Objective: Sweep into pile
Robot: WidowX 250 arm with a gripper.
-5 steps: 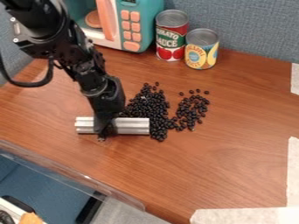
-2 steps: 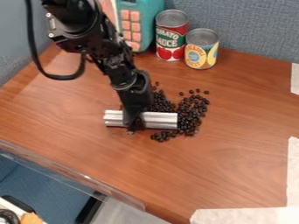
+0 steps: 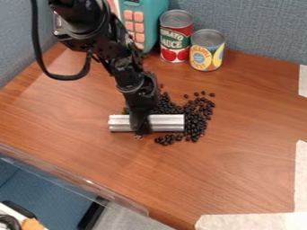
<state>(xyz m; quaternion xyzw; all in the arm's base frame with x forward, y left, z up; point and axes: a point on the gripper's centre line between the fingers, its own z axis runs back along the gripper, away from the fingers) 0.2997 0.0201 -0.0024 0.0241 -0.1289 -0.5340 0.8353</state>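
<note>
My gripper (image 3: 139,128) hangs over the left-centre of the table, shut on a silver ridged metal bar (image 3: 168,122). The bar lies roughly level from left to right, low against the wooden surface, and sticks out on both sides of the gripper. Small black beans (image 3: 196,117) touch the bar's right end and spread behind it and to its right, with some more just in front of that end. A few loose beans lie at the back of the heap. Part of the heap is hidden behind the gripper and bar.
Behind the beans stand a red tomato can (image 3: 175,38) and a yellow can (image 3: 207,50). A teal toy microwave (image 3: 146,22) is at the back left, beside the arm. The table (image 3: 234,170) has a clear plastic edging at front left and white tape at right.
The gripper and bar have moved right, into the beans. Beans near the bar's right end have been pushed right, and the two clusters have come together. Lately the motion is small.
</note>
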